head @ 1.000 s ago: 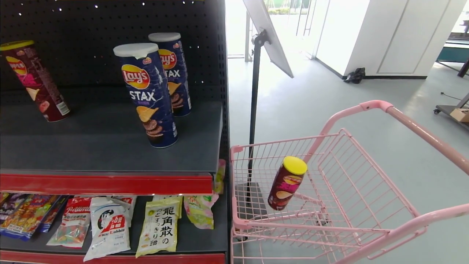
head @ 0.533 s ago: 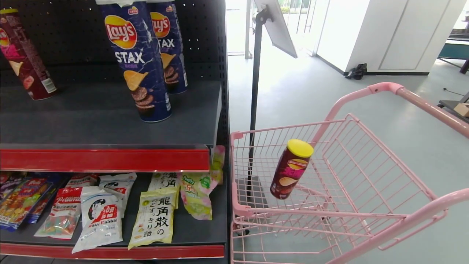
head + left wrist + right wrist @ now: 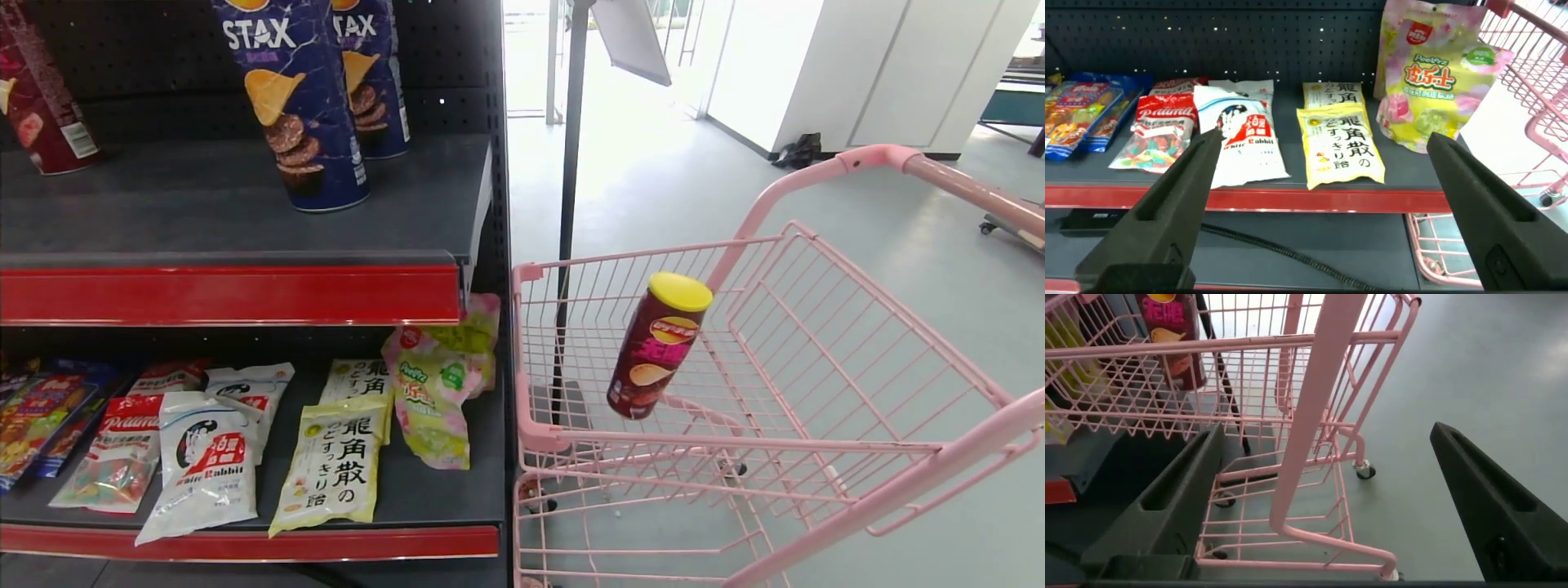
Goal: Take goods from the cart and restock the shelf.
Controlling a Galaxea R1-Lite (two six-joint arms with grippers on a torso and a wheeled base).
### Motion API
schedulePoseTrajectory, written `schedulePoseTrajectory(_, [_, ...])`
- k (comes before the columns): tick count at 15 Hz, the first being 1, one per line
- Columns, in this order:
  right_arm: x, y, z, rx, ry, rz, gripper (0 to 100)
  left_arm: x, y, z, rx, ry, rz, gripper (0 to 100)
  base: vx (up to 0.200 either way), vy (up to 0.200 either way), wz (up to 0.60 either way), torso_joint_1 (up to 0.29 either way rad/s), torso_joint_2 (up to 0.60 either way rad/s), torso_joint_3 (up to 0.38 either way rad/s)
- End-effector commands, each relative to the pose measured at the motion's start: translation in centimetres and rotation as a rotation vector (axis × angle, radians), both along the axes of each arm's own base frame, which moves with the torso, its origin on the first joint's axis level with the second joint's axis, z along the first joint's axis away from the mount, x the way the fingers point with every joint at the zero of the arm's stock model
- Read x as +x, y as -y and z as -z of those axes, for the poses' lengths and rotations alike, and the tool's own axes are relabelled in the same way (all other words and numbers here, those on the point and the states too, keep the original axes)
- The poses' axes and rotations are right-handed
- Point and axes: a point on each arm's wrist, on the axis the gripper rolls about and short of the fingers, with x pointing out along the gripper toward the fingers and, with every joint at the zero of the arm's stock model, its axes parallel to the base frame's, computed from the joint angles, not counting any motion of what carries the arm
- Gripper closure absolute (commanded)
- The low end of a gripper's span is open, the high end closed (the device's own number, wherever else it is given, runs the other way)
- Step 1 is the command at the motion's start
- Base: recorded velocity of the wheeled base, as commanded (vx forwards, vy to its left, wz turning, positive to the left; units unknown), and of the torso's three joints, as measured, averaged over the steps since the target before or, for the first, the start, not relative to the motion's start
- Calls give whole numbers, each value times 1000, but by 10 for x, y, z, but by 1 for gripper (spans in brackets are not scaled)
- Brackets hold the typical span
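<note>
A maroon chips can [image 3: 657, 347] with a yellow lid leans upright inside the pink wire cart [image 3: 735, 447]; its lower part also shows through the cart's wires as the can [image 3: 1172, 335] in the right wrist view. On the dark upper shelf [image 3: 204, 220] stand two blue chips cans [image 3: 298, 98] and, at the far left, another maroon can [image 3: 37, 122]. My left gripper [image 3: 1323, 212] is open and faces the lower shelf's snack bags [image 3: 1339, 147]. My right gripper [image 3: 1331, 506] is open, low beside the cart frame [image 3: 1306, 416], holding nothing.
The lower shelf holds several snack bags, among them a white one [image 3: 200, 465], a yellow one [image 3: 335, 457] and a pink-green one [image 3: 433, 392]. A black sign pole [image 3: 567, 196] stands between shelf and cart. A cable [image 3: 1274, 249] lies under the shelf. Open floor lies to the right.
The head camera has tilted down, so shelf and cart sit higher in the picture and more of the lower shelf shows. None of the goods has moved.
</note>
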Motion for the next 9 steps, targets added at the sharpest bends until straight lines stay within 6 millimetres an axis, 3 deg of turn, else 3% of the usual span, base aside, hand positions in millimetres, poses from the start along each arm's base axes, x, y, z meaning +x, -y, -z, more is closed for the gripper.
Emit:
schedulePoseTrajectory(1, [1, 0, 0, -5, -15, -4, 0, 0, 0, 0, 0, -1, -2, 0, 0, 0, 0, -7, 61, 46])
schedulePoseTrajectory(4, [0, -1, 0, 15, 4, -40, 0, 0, 0, 0, 0, -1, 0, 0, 0, 0, 0, 0, 0, 0])
schedulePoseTrajectory(5, [-4, -1, -18, 12, 65, -68, 0, 0, 0, 0, 0, -1, -2, 0, 0, 0, 0, 0, 0, 0])
schedulePoseTrajectory(6, [0, -2, -85, 5, 76, -170, 0, 0, 0, 0, 0, -1, 0, 0, 0, 0, 0, 0, 0, 0])
schedulePoseTrajectory(7, [16, -3, -126, 9, 65, -207, 0, 0, 0, 0, 0, -1, -2, 0, 0, 0, 0, 0, 0, 0])
schedulePoseTrajectory(8, [33, -4, -158, 43, 60, -214, 0, 0, 0, 0, 0, -1, 0, 0, 0, 0, 0, 0, 0, 0])
schedulePoseTrajectory(9, [51, -5, -175, 98, 33, -228, 0, 0, 0, 0, -2, -1, 0, 0, 0, 0, 0, 0, 0, 0])
